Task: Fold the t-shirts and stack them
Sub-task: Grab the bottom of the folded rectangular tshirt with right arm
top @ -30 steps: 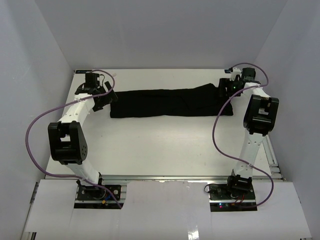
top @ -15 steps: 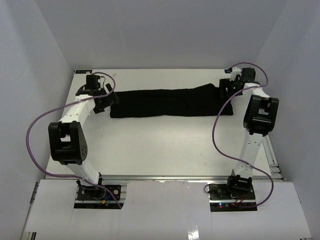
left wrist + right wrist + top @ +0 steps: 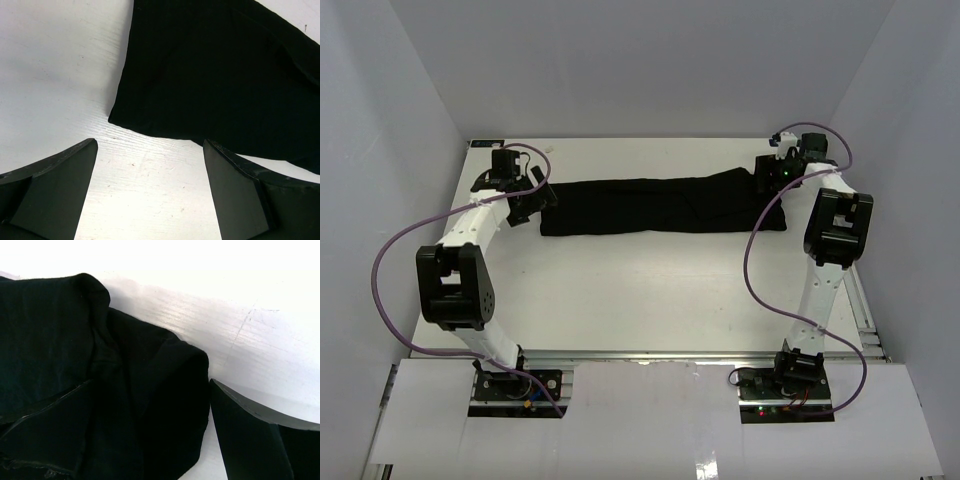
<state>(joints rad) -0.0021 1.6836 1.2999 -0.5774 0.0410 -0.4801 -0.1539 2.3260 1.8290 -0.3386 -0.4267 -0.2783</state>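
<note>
Top external: plain black fabric t-shirt (image 3: 660,205), long band | left gripper (image 3: 150,145), right gripper (image 3: 150,385) both spread, unclamped, at its ends | pinch all layers, lift evenly.

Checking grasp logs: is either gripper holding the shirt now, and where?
Nothing is held. The left gripper is open short of the t-shirt; the right gripper is open over its end.

Long narrow band of black t-shirt (image 3: 660,205) lies flat across far part of white table (image 3: 640,290). At band's left end, just beside it: left gripper (image 3: 533,196). At right end, over cloth: right gripper (image 3: 767,177). Purple cables (image 3: 375,272) loop from both arms.
</note>
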